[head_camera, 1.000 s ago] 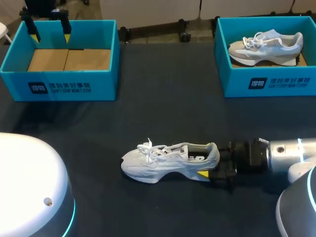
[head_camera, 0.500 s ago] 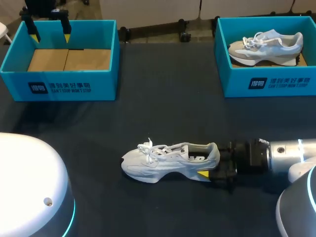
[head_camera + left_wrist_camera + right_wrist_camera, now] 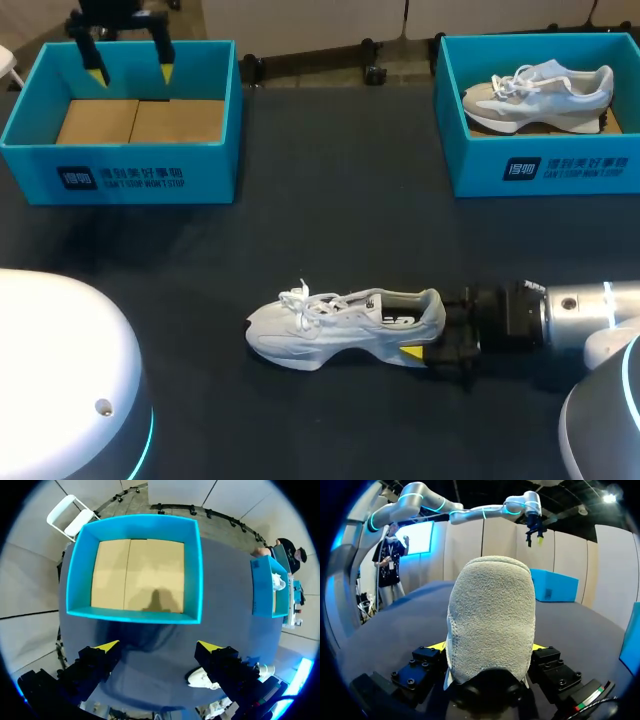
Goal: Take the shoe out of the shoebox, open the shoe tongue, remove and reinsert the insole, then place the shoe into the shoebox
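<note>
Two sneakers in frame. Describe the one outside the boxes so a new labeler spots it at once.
On the dark table, look at the near middle. A white lace-up sneaker lies there upright on its sole, heel clamped in the right gripper. The only other shoe, a grey-and-white sneaker, sits inside the far right turquoise shoebox; this one is on bare tabletop.

sneaker 6 o'clock, right hand at heel | shoebox 10 o'clock, under left hand | second shoebox 2 o'clock, holding spare sneaker
</note>
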Available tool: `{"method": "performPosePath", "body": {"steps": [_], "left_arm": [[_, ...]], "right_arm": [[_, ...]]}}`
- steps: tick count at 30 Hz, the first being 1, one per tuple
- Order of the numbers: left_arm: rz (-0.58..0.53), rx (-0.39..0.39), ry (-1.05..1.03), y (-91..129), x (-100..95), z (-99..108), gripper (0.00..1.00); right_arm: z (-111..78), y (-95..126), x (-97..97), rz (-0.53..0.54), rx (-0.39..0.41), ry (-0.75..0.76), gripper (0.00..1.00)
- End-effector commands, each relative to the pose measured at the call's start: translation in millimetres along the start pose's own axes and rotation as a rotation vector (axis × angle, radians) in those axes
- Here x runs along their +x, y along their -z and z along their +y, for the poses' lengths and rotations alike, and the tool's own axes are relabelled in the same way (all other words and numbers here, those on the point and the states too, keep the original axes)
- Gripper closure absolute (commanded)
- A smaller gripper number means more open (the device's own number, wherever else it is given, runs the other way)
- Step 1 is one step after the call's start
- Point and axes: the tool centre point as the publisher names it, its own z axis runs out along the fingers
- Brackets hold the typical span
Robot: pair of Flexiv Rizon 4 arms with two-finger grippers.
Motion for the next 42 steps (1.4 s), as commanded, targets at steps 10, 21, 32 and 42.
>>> {"method": "performPosePath", "body": {"steps": [10,21,32,42], "left_arm": [[0.004,0.014,-0.095,-5,81.6,94,0.00],[0.003,-0.027,-0.166,-13,123.6,129,0.00],[0.003,-0.027,-0.166,-13,123.6,129,0.00],[-0.015,-0.004,-0.226,-17,156.1,179,0.00]], "right_arm": [[1.2,0,0.4,-0.004,0.002,0.001,1.00],[1.2,0,0.4,-0.004,0.002,0.001,1.00],[1.2,0,0.4,-0.004,0.002,0.001,1.00],[1.2,0,0.4,-0.004,0.002,0.001,1.00]]}}
